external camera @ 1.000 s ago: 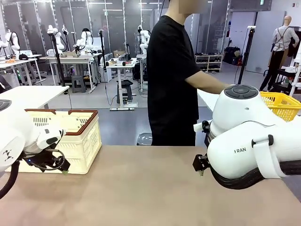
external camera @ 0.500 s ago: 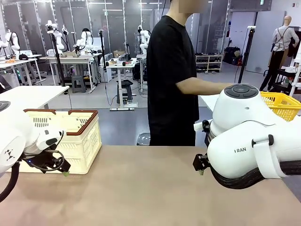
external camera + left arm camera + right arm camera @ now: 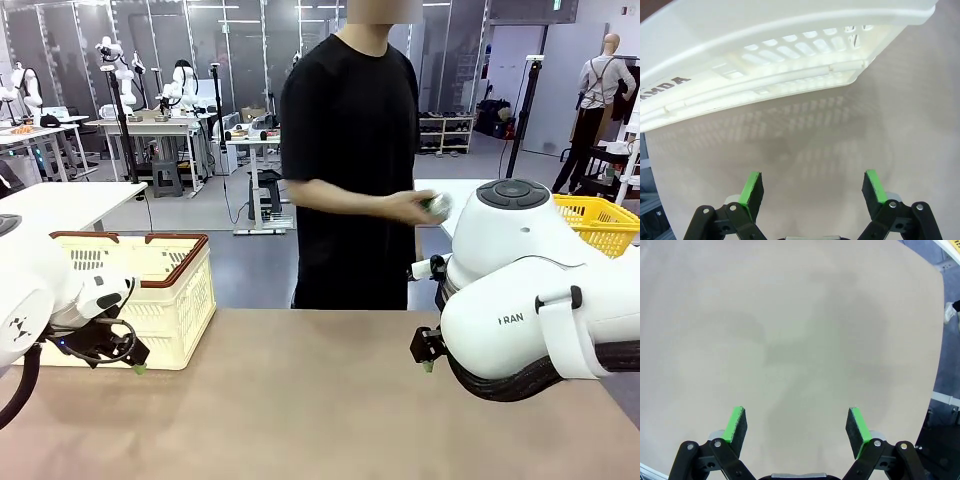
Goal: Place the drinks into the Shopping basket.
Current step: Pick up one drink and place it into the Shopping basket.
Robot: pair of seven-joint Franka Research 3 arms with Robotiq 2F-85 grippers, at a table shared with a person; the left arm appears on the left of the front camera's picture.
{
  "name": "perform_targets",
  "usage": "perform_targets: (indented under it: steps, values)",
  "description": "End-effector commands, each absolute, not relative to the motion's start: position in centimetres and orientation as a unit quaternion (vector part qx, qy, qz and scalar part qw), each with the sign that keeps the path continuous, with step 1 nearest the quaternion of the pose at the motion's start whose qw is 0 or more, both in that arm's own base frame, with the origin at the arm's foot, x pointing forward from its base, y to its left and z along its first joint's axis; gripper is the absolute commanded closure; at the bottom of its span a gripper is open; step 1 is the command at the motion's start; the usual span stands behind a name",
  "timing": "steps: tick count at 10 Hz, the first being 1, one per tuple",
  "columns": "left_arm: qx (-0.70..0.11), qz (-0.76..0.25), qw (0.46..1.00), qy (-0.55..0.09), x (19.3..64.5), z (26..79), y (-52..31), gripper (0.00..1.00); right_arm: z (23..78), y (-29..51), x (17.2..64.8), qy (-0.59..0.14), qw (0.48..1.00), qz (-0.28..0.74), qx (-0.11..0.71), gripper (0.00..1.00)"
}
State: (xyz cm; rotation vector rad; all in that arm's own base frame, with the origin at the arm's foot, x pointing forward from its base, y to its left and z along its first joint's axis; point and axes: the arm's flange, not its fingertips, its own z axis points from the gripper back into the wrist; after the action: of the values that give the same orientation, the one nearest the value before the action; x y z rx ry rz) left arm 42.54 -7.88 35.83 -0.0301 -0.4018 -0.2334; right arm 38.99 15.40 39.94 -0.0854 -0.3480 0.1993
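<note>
Far left on the plain beige table (image 3: 300,410): cream-white slotted plastic shopping basket (image 3: 178,300) with brown rim and handles, upright, near the table's far edge. Seen from low down in the left wrist view, the same shopping basket (image 3: 790,30), "DAMDA" lettering partly readable on its side wall, slot pattern reflected on the table top.

Just in front of the basket's near wall, apart from it: left robot hand (image 3: 137,362), black with green pads, hanging low over the table. Spread wide in its own wrist view, left robot hand (image 3: 812,182), bare table between the pads, gripping nothing.

Middle, behind the table's far edge: standing person in a black T-shirt (image 3: 350,130), forearm bent across the body. Held in the person's own hand (image 3: 408,207), at waist height well above the table: one small drink can (image 3: 436,206), greenish with a pale end, too small for more detail. Well apart from the shopping basket, off to its right.

Right: right robot hand (image 3: 427,362), poking out from under the bulky white arm (image 3: 540,310), just above the table. Opened wide in the right wrist view, right robot hand (image 3: 796,427), bare table between its green pads, holding nothing.

Far right, behind the arm: yellow mesh basket (image 3: 600,222), off this table.
</note>
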Motion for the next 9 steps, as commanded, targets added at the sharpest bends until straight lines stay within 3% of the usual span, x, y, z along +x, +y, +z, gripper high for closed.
perform_targets:
  steps: [1, 9]
  values:
    - [-0.007, -0.111, 0.974, -0.2, 42.5, 35.89, -8.07, 0.0, 39.79, 15.42, 39.01, -0.171, 0.979, 0.1, -0.041, 0.0]
    - [-0.007, -0.111, 0.974, -0.2, 42.5, 35.89, -8.07, 0.0, 39.79, 15.42, 39.01, -0.171, 0.979, 0.1, -0.041, 0.0]
